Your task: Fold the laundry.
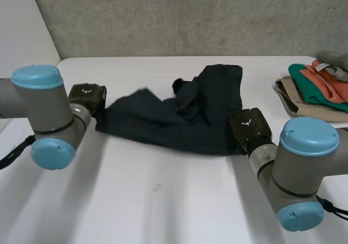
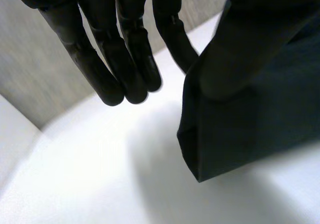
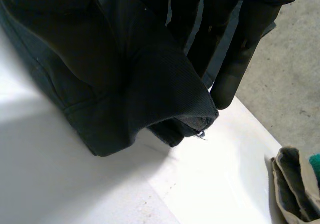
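Observation:
A dark navy garment point(image 1: 179, 119) lies crumpled across the middle of the white table point(image 1: 163, 206), bunched up toward the back right. My left hand point(image 1: 87, 96) is at its left end. In the left wrist view a corner of the garment point(image 2: 250, 134) hangs just off the table, pinched between the thumb and one finger, while the other fingers point(image 2: 125, 69) hang straight beside it. My right hand point(image 1: 250, 125) is at the garment's front right end. There an edge of the garment point(image 3: 140, 84) is caught between its thumb and its fingers point(image 3: 245, 49).
A stack of folded clothes point(image 1: 318, 89) in tan, green, orange and grey sits at the table's right edge; its tan layer point(image 3: 292, 184) is near my right hand. A grey wall runs behind the table.

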Controlling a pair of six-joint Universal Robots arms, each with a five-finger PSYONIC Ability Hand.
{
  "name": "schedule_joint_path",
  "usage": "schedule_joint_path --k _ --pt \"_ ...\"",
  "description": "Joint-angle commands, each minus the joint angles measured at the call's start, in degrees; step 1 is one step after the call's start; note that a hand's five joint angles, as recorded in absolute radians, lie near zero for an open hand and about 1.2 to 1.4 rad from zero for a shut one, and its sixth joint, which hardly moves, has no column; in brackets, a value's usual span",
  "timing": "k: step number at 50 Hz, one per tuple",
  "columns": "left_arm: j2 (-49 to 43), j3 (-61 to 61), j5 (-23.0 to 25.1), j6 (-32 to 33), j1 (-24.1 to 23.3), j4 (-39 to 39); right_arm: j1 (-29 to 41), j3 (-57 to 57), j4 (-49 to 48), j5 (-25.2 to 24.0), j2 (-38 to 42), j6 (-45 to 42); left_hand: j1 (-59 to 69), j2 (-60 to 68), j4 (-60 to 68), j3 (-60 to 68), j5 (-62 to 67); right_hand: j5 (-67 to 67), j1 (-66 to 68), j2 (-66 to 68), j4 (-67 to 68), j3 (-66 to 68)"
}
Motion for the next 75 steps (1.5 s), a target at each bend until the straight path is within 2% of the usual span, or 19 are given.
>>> schedule_joint_path --k 1,3,4,5,7,11,16,18,21,26,32,38,47,54,61,65,72,75 --pt "1.75 0.83 9.0 -6.96 0.16 -10.54 0.0 -0.69 0.3 -0.09 -0.02 -1.57 -24.14 -25.51 -26.5 -26.68 -26.69 14.33 15.33 13.19 12.15 12.95" --pt "3.24 0.31 9.01 -7.23 0.51 -10.36 -0.09 -0.96 0.3 -0.09 -0.11 -1.83 -27.16 -28.53 -29.52 -29.7 -29.71 14.33 15.33 13.19 12.15 12.95" --pt "5.25 -0.48 8.57 -7.23 0.86 -9.84 -0.18 -1.39 0.47 -0.01 -0.19 -2.1 -29.68 -31.05 -32.04 -32.22 -32.23 6.15 7.15 5.01 3.97 4.77" --pt "6.48 -1.01 8.31 -7.06 0.95 -9.49 -0.27 -1.57 0.65 0.0 -0.2 -2.19 -30.2 -31.57 -32.57 -32.74 -32.76 -8.76 -7.75 -9.9 -10.94 -10.13" --pt "10.43 -2.93 7.87 -6.62 1.3 -7.65 -0.7 -2.1 1.61 0.26 -1.16 -2.45 -31.21 -32.58 -33.57 -33.75 -33.76 -47.06 -46.05 -48.2 -49.24 -48.43" --pt "17.21 -7.51 8.39 -4.86 1.3 -2.81 -1.85 -2.19 5.73 0.0 -4.84 -2.1 -32.4 -33.77 -34.76 -34.93 -34.95 -55.67 -54.67 -56.81 -57.85 -57.05" --pt "22.93 -13.48 12.34 1.28 0.25 2.02 -2.9 -2.54 12.07 -1.93 -10.91 -1.66 -30.05 -31.42 -32.41 -32.59 -32.6 -55.67 -54.67 -56.81 -57.85 -57.05" --pt "24.16 -16.2 15.14 6.01 -0.54 3.08 -3.34 -2.54 16.27 -3.86 -13.89 -1.66 -23.53 -24.9 -25.89 -26.07 -26.08 -55.2 -54.19 -56.34 -57.38 -56.57" --pt "24.16 -18.32 17.61 11.03 -1.07 3.52 -3.69 -2.54 21.81 -6.15 -16.27 -2.01 -20.46 -21.83 -22.82 -22.99 -23.01 -48.12 -47.11 -49.26 -50.3 -49.49" --pt "20.57 -20.52 20.25 21.92 -1.42 2.65 -4.57 -2.1 33.23 -9.58 -19.26 -2.45 -16.25 -17.62 -18.61 -18.78 -18.8 -36.35 -35.34 -37.49 -38.53 -37.72" --pt "14.15 -17.98 20.7 27.74 -1.33 1.5 -4.22 0.53 38.71 -10.29 -18.48 -2.01 -18.6 -19.97 -20.96 -21.14 -21.15 -34.64 -33.63 -35.78 -36.82 -36.01" --pt "5.64 -11.67 20.78 29.07 -1.68 0.98 -3.26 4.83 27.67 -10.46 -15.23 -0.08 -18.94 -20.31 -21.3 -21.48 -21.49 -49.75 -48.74 -50.89 -51.93 -51.12" --pt "-1.76 -3.92 19.38 31.44 -1.77 -4.47 -2.29 6.51 13.14 -9.32 -8.46 1.42 -20.12 -21.49 -22.48 -22.65 -22.67 -49.28 -48.27 -50.42 -51.46 -50.65" --pt "-4.05 -0.32 18.41 32.32 -2.21 -5.09 -1.32 5.37 4.09 -7.04 -4.15 0.45 -13.91 -15.27 -16.27 -16.44 -16.46 -46.76 -45.76 -47.9 -48.94 -48.14" --pt "-5.81 2.15 16.3 31.88 -2.56 -5.09 -0.62 3.62 -3.73 -7.12 -0.2 -1.83 3.57 2.2 1.2 1.03 1.02 -36.85 -35.84 -37.99 -39.03 -38.22" --pt "-6.51 2.94 15.6 31.62 -3.17 -4.74 -0.62 1.69 -6.19 -7.12 2.26 -2.62 16.85 15.48 14.49 14.31 14.3 -30.13 -29.12 -31.27 -32.31 -31.5" --pt "-6.16 4.17 12.18 30.04 -3.7 -4.56 -0.79 -2.01 -7.34 -6.77 5.95 -3.94 29.66 28.29 27.3 27.12 27.11 -20.02 -19.02 -21.17 -22.21 -21.4" --pt "-5.02 4.79 10.15 27.32 -3.79 -4.91 -1.06 -3.24 -7.17 -6.51 6.84 -4.82 31.17 29.8 28.81 28.63 28.62 -2.92 -1.91 -4.06 -5.1 -4.29"
